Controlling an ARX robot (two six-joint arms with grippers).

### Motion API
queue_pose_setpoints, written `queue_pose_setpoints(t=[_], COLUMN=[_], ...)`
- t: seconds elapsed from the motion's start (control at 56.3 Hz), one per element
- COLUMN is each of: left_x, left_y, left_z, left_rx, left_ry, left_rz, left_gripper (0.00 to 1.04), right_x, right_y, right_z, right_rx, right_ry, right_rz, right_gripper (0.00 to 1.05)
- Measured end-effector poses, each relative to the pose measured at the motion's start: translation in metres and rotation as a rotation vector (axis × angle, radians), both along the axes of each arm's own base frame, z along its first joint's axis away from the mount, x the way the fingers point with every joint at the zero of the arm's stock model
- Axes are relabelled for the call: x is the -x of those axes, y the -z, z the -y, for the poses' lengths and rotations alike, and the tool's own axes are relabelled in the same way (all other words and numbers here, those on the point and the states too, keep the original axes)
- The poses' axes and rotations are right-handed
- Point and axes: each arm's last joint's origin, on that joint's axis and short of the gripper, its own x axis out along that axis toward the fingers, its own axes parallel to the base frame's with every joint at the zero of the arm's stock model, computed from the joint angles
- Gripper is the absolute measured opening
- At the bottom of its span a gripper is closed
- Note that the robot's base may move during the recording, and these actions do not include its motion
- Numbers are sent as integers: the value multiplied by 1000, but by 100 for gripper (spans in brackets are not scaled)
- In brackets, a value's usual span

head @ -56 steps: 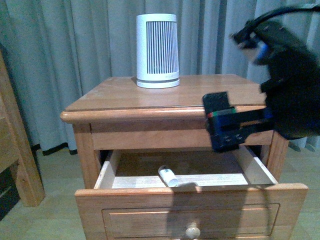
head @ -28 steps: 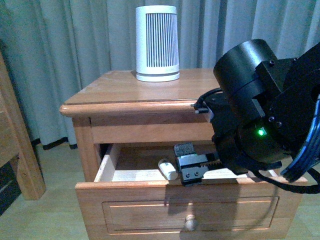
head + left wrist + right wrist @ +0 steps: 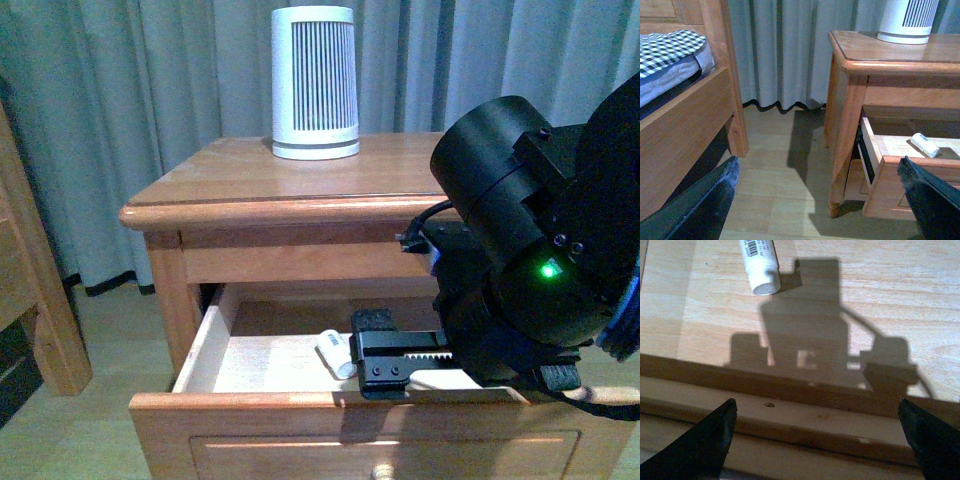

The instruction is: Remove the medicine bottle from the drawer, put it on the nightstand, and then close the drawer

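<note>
I have the right gripper (image 3: 376, 350) low over the open drawer (image 3: 196, 352), just right of the medicine bottle (image 3: 336, 353) and, as far as the front view tells me, not touching it. Its two fingers (image 3: 706, 442) stand wide apart with nothing between them. In the right wrist view I see only bare drawer floor and the inside of the front board in the gap. The claw's shadow falls across the pale wood there.

The medicine bottle (image 3: 760, 262) lies on its side on the drawer floor, roughly mid-drawer and nearer the front board than the back. One round end points toward the near side, and a barcode label shows on its body. It sits off to one side of the fingers' gap, not inside it.

The drawer is pulled well out of the nightstand (image 3: 250, 185). Its knob (image 3: 380, 472) just shows at the lower edge of the front view. On the far part of the nightstand top stands a tall white ribbed device (image 3: 314, 85), with a grey curtain (image 3: 120, 100) behind it.

The left gripper (image 3: 815, 210) hangs well to the left of the nightstand, above the floor (image 3: 785, 170), spread wide and empty. From there I see the medicine bottle (image 3: 925, 145) in the drawer, and a bed (image 3: 675, 55) with checked bedding further left.
</note>
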Motion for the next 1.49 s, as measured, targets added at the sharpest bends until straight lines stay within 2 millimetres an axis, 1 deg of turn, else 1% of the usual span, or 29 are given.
queue_pose_setpoints(t=[0.124, 0.249, 0.32, 0.497, 0.639, 0.728, 0.817, 0.977, 1.137, 1.297, 1.332, 1.368, 1.492], left_x=[0, 0, 0, 0, 0, 0, 0, 0, 0, 0, 0, 0, 0], left_y=[0, 0, 0, 0, 0, 0, 0, 0, 0, 0, 0, 0, 0], left_z=[0, 0, 0, 0, 0, 0, 0, 0, 0, 0, 0, 0, 0], left_rx=[0, 0, 0, 0, 0, 0, 0, 0, 0, 0, 0, 0, 0], left_ry=[0, 0, 0, 0, 0, 0, 0, 0, 0, 0, 0, 0, 0], left_rz=[0, 0, 0, 0, 0, 0, 0, 0, 0, 0, 0, 0, 0], left_gripper=[98, 98, 98, 98, 98, 98, 98, 98, 98, 98, 98, 98, 98], right_x=[5, 9, 8, 0, -10, -18, -26, -42, -51, -57, -58, -59, -61], right_y=[3, 7, 8, -1, -3, 3, 14, 43, 58, 65, 65, 66, 68], right_z=[1, -2, -5, -19, -31, -39, -45, -55, -63, -69, -70, -71, -74], right_rx=[-9, -12, -9, -15, 0, 15, 38, 89, 105, 112, 114, 118, 119], right_ry=[-18, -34, -38, -55, -84, -94, -104, -124, -147, -167, -169, -171, -175], right_rz=[-66, -90, -61, 114, 177, 194, 206, 199, 188, 186, 183, 178, 169], right_gripper=[98, 98, 98, 98, 98, 98, 98, 98, 98, 98, 96, 90, 73])
